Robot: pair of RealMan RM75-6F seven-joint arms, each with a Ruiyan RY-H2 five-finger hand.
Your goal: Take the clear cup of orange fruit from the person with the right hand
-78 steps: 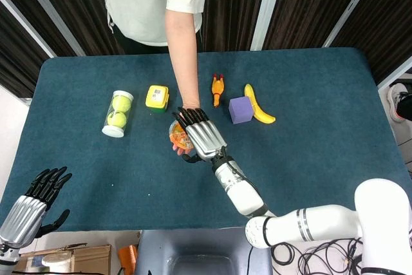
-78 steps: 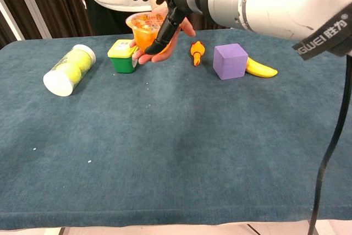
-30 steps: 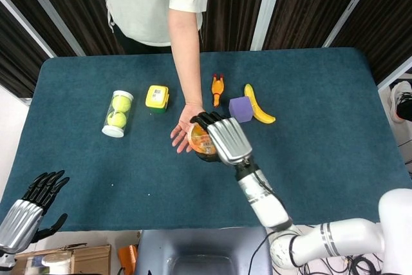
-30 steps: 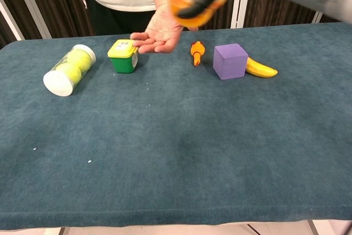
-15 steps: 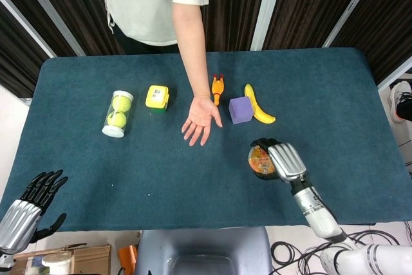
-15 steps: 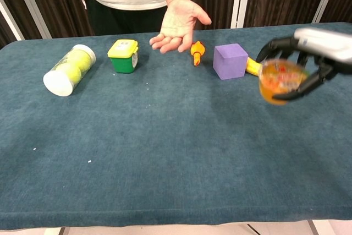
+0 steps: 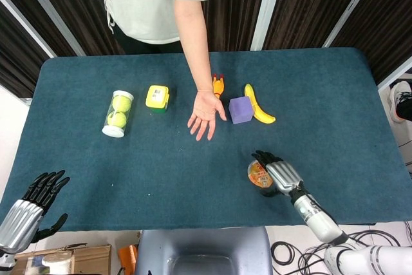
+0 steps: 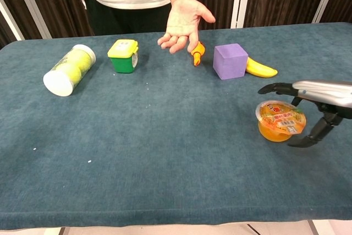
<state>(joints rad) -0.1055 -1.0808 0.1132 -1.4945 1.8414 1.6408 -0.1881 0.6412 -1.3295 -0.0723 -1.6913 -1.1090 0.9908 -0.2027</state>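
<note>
The clear cup of orange fruit (image 8: 280, 120) stands on the blue table (image 8: 165, 136) near its front right, also seen from above as the cup (image 7: 259, 173). My right hand (image 8: 313, 105) lies just right of it, fingers spread around the cup with small gaps showing and nothing gripped. From the head view the right hand (image 7: 278, 175) sits beside the cup with its fingertips (image 7: 262, 156) reaching over the rim. The person's hand (image 8: 184, 23) hovers empty, palm open, at the table's far middle. My left hand (image 7: 26, 207) hangs off the front left corner, fingers apart, holding nothing.
A purple cube (image 8: 230, 60) and a banana (image 8: 260, 69) lie behind the cup. An orange toy (image 8: 197, 52), a green box with a yellow lid (image 8: 124, 55) and a tube of tennis balls (image 8: 69, 70) line the far side. The table's front edge is close to the cup.
My right hand carried the cup away from the person's palm to the front right and lowered it onto the table; its fingers now stand wider. The person's hand stayed raised, empty.
</note>
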